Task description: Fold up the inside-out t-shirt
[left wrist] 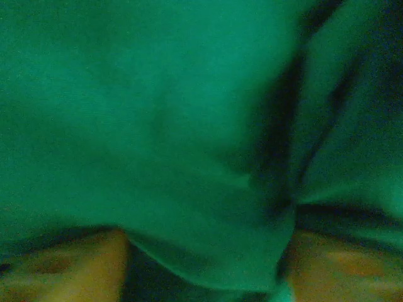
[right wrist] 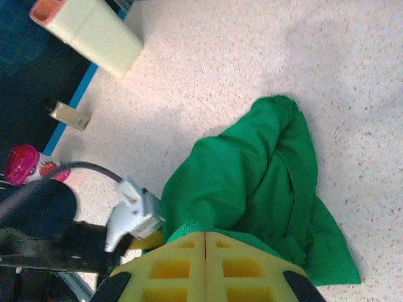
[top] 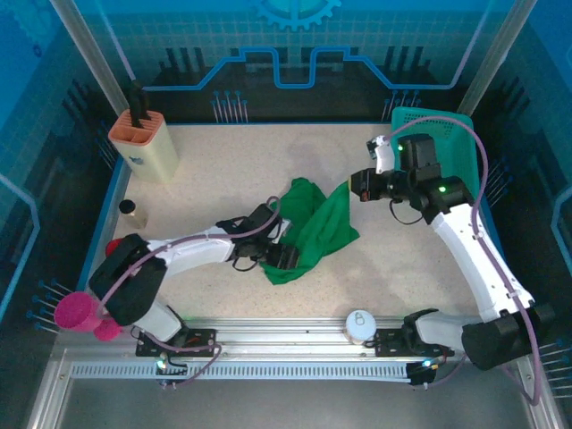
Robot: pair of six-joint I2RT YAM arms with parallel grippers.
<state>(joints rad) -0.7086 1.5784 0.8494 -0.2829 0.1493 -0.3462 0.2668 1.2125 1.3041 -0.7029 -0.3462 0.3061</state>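
Note:
The green inside-out t-shirt (top: 317, 228) lies bunched in the middle of the table. One corner is drawn up toward my right gripper (top: 356, 186). In the right wrist view that gripper (right wrist: 206, 234) has its yellow pads pressed together on a hem of the t-shirt (right wrist: 252, 176), and the rest hangs down to the tabletop. My left gripper (top: 284, 257) sits low at the shirt's near-left edge. In the left wrist view its fingers (left wrist: 69, 264) stand well apart, and a fold of the t-shirt (left wrist: 157, 126) droops between them.
A teal mesh basket (top: 447, 143) stands at the back right, behind the right arm. A beige knife block (top: 143, 145) is at the back left, with a small can (top: 132, 213) in front of it. A pink cup (top: 79, 313) and a white round lid (top: 359, 325) sit near the front rail.

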